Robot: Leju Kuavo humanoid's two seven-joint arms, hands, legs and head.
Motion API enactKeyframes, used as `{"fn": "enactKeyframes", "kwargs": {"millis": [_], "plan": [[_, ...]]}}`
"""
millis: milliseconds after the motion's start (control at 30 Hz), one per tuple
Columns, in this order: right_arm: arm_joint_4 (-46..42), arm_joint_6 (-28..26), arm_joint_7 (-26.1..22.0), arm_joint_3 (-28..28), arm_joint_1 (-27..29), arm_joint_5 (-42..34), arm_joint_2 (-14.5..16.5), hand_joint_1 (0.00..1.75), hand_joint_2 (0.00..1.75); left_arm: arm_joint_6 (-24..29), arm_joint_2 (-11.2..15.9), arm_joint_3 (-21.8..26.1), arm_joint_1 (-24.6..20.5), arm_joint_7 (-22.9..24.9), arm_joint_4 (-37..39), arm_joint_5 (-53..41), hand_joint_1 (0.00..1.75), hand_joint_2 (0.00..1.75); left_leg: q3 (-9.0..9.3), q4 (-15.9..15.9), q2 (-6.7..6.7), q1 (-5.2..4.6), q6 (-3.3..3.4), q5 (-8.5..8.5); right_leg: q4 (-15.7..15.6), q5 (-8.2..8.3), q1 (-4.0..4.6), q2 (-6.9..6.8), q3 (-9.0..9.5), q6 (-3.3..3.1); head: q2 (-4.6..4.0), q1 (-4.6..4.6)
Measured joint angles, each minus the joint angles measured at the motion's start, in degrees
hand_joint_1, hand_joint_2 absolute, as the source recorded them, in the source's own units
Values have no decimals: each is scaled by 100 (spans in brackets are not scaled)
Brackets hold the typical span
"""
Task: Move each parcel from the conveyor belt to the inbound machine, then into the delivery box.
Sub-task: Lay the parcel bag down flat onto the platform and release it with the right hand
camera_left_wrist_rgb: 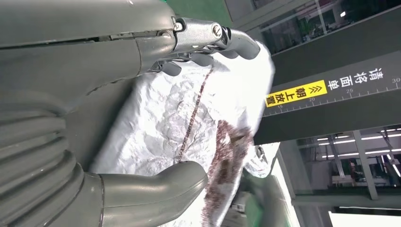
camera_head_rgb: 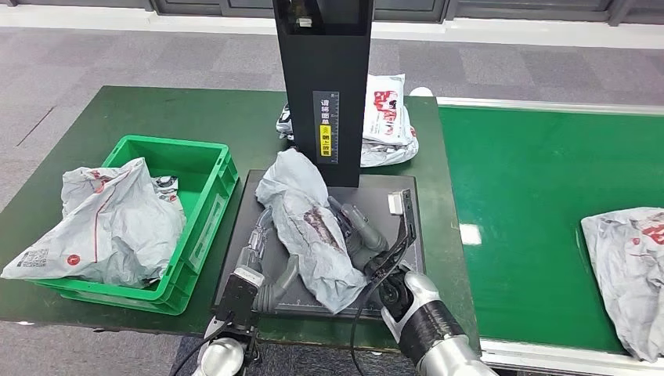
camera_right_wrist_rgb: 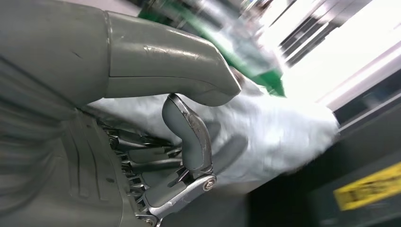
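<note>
The green plastic box [camera_head_rgb: 205, 205], left of the black machine [camera_head_rgb: 322, 86], already holds one crumpled grey bag [camera_head_rgb: 110, 223]. On the machine's flat dark plate [camera_head_rgb: 407, 235] lies the parcel [camera_head_rgb: 309, 227], a soft, wrinkled grey plastic bag with a red print. The left hand [camera_head_rgb: 262, 262] and right hand [camera_head_rgb: 364, 239] flank it, fingers spread along its sides and touching the film; whether either truly grips cannot be told. A good lift likely needs both hands squeezing inward evenly, since slack film sags. More parcels lie behind the machine [camera_head_rgb: 387, 121] and on the green belt [camera_head_rgb: 630, 266] to its right.
</note>
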Motion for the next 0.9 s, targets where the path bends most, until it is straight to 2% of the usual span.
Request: {"fn": "enactKeyframes", "kwargs": {"millis": [267,600,700,800,900], "plan": [[588,-783,-22,102,-149,357,-94,0,175,-49,2,0,-20,23,4,-48,0,175,0,1,-1,-1,0,0,-1,0,-1,-2,-2,0,0,1],[718,-913,-86,102,-263,396,-226,0,175,-70,2,0,-20,46,4,-83,0,175,1,1,1,-1,0,0,-1,0,0,0,-1,0,0,1],[712,-1118,-219,102,-279,534,-260,0,175,-84,2,0,-17,68,3,-140,0,175,1,2,1,-1,0,0,-1,1,0,0,-1,1,0,0],[489,-1469,-438,102,-232,897,-393,0,175,-122,4,0,12,107,-15,-263,0,175,1,4,-3,-1,1,1,-1,1,-1,-3,1,1,0,-1],[-310,-1706,-425,75,104,1286,-615,0,175,-133,20,0,101,131,-74,-435,0,175,-2,6,-9,-1,3,-1,-1,1,-2,-8,1,1,0,1]]}}
